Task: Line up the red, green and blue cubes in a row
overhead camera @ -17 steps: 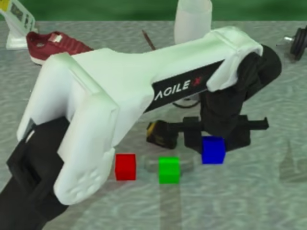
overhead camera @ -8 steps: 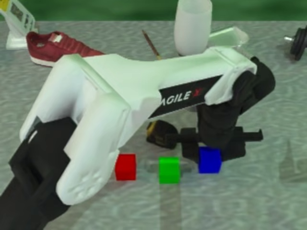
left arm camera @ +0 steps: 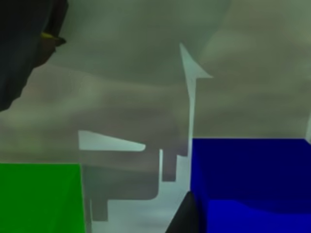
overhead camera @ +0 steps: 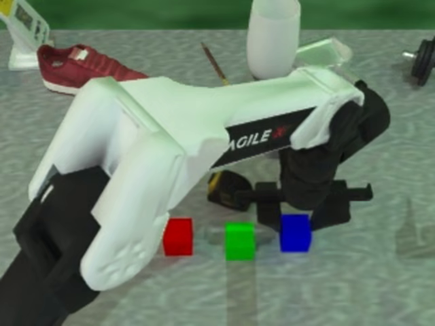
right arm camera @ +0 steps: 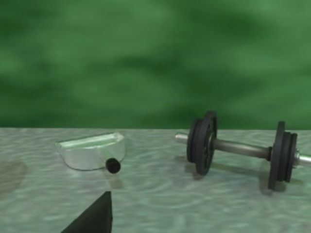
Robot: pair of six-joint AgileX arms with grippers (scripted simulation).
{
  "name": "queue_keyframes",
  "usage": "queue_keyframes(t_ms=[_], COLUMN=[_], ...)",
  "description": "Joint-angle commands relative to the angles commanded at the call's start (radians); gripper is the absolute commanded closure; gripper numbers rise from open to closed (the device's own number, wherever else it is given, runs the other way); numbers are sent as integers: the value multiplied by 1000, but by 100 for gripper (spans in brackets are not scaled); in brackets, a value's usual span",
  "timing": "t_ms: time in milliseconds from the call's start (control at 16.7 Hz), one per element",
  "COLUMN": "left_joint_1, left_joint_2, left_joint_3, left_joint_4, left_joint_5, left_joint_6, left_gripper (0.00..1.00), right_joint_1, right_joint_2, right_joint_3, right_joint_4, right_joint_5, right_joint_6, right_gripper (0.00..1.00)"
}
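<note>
Your left gripper [overhead camera: 307, 212] sits low over the table [overhead camera: 380, 285], and the blue cube [overhead camera: 295, 233] lies right under it, at its near edge. From the left wrist view one dark finger [left arm camera: 184, 216] touches that cube's side, but you cannot tell whether the pincer grips it or stands spread. The green cube [overhead camera: 240, 241] rests just beside the gripper toward the left, the red cube [overhead camera: 178, 236] farther the same way. A tape measure [overhead camera: 228, 190] lies behind-left of the gripper. Your right arm stays out of the top view.

Tape measure [overhead camera: 224, 188] half-hidden under arm
</note>
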State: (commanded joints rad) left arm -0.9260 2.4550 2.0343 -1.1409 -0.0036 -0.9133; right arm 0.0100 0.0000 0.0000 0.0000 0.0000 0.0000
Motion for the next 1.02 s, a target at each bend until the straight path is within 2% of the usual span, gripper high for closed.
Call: queue_keyframes(t_ms=[240, 300, 840, 1020], left_joint_1=[0, 0, 2, 10], left_joint_2=[0, 0, 0, -4], left_joint_3=[0, 0, 3, 72], left_joint_4=[0, 0, -4, -75], left_joint_5=[0, 0, 0, 0], left_joint_6=[0, 0, 0, -6], left_gripper=[2, 0, 0, 0], right_joint_1=[0, 0, 0, 0], right_joint_2=[0, 0, 0, 0], right_joint_3=[0, 0, 0, 0], right_joint_4=[0, 0, 0, 0], right_joint_5=[0, 0, 0, 0], right_joint_6=[0, 0, 0, 0], right_gripper=[0, 0, 0, 0])
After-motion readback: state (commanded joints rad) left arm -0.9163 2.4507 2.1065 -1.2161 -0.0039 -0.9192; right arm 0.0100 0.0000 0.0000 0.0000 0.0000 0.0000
